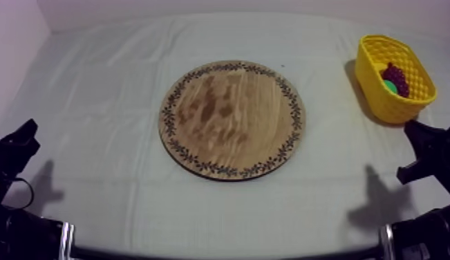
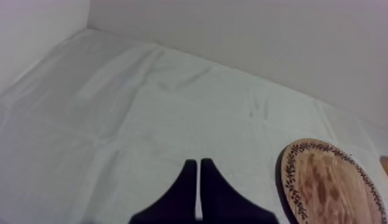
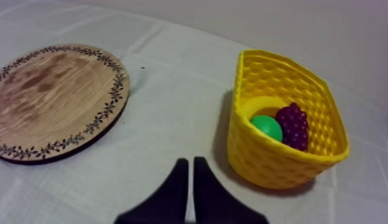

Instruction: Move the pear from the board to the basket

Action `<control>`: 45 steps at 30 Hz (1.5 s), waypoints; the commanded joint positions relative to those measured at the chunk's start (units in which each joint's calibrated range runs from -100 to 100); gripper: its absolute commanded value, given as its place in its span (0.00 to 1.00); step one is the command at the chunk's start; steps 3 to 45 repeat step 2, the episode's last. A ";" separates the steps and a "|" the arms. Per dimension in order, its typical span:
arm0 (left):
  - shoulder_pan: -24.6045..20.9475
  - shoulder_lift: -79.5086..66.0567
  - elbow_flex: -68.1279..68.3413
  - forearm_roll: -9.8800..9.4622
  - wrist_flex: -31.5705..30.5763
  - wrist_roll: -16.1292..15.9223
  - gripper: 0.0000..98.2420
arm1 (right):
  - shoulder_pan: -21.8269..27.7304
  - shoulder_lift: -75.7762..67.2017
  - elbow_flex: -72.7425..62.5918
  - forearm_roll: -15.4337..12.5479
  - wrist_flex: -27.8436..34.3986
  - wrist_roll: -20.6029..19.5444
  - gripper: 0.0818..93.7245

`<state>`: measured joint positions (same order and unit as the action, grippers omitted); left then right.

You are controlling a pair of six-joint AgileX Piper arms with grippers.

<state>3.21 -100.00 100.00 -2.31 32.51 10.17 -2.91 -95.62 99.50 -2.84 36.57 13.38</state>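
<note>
The round wooden board (image 1: 232,119) lies bare in the middle of the table, with no fruit on it. At the back right stands the yellow basket (image 1: 390,107). Inside the basket (image 3: 273,161) a green fruit (image 3: 267,127), by its colour the pear, rests against a bunch of grapes (image 3: 295,125), with a yellow piece (image 3: 263,105) behind them. My left gripper (image 1: 25,133) sits low at the left, and its fingers lie together as a wedge (image 2: 198,163). My right gripper (image 1: 414,130) hovers well above the table at the right, just in front of the basket, also shut on nothing (image 3: 191,161).
Grey-white cloth covers the whole table, wrinkled around the board (image 2: 330,184). A pale wall rises behind the table and at its left side. Open cloth lies between the board (image 3: 53,98) and the basket.
</note>
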 commanded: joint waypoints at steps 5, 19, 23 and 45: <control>0.02 0.00 0.00 -0.01 -0.01 0.01 0.00 | -0.04 -0.05 0.05 0.56 0.62 -0.05 0.01; 0.02 0.00 0.00 -0.01 -0.01 0.01 0.00 | -0.04 -0.05 0.05 0.56 0.62 -0.05 0.01; 0.02 0.00 0.00 -0.01 -0.01 0.01 0.00 | -0.04 -0.05 0.05 0.56 0.62 -0.05 0.01; 0.02 0.00 0.00 -0.01 -0.01 0.01 0.00 | -0.04 -0.05 0.05 0.56 0.62 -0.05 0.01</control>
